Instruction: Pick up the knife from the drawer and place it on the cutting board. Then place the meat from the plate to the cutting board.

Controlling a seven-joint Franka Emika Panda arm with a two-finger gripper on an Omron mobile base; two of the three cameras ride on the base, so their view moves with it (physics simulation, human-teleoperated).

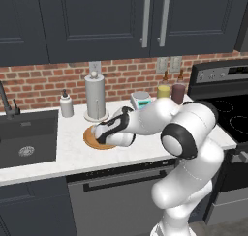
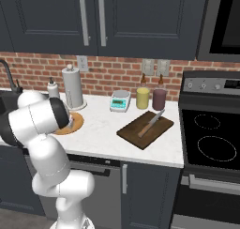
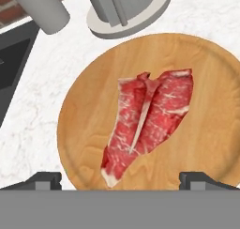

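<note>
Gripper [image 3: 120,180] hangs released, fingers spread wide, over the meat [image 3: 147,121] lying on the plate [image 3: 89,106]; knife [image 2: 152,122] rests on the cutting board [image 2: 136,133] on the desk [image 2: 103,129].

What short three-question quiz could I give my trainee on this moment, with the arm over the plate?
1. True or false: the knife already lies on the cutting board.
2. What lies on the wooden plate? A) a lemon B) the raw steak C) a spoon
3. In the hand view, how do the gripper fingertips stand relative to the steak?

Key
1. True.
2. B.
3. Spread wide, one near each lower corner, above the plate, with the steak lying between them, not yet gripped.
</note>
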